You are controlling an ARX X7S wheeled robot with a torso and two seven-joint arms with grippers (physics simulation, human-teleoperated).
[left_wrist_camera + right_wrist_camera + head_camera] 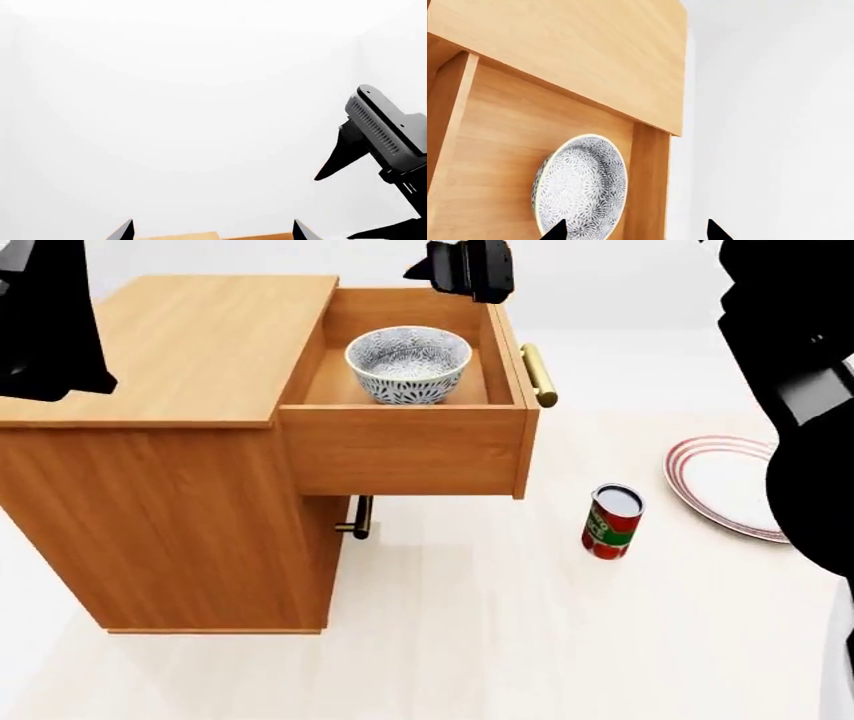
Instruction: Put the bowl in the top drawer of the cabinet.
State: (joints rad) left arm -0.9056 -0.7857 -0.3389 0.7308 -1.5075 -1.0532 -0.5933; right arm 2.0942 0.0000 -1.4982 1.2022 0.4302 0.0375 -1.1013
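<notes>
The bowl (408, 362), small, deep and round with a dense blue-grey speckled pattern, sits upright on the floor of the top drawer (400, 445). That drawer, light brown wood with a brass bar handle (538, 374), stands pulled well out of the boxy, flat-topped cabinet (160, 490).

A pale cream floor (441, 640) runs under everything, evenly lit, with only soft shadows. Beyond it the backdrop is plain white wall (200, 100), with no windows in view. On the floor's right side stand 1 red can (613, 522) and, near it, 1 red-rimmed white plate (727, 485).
</notes>
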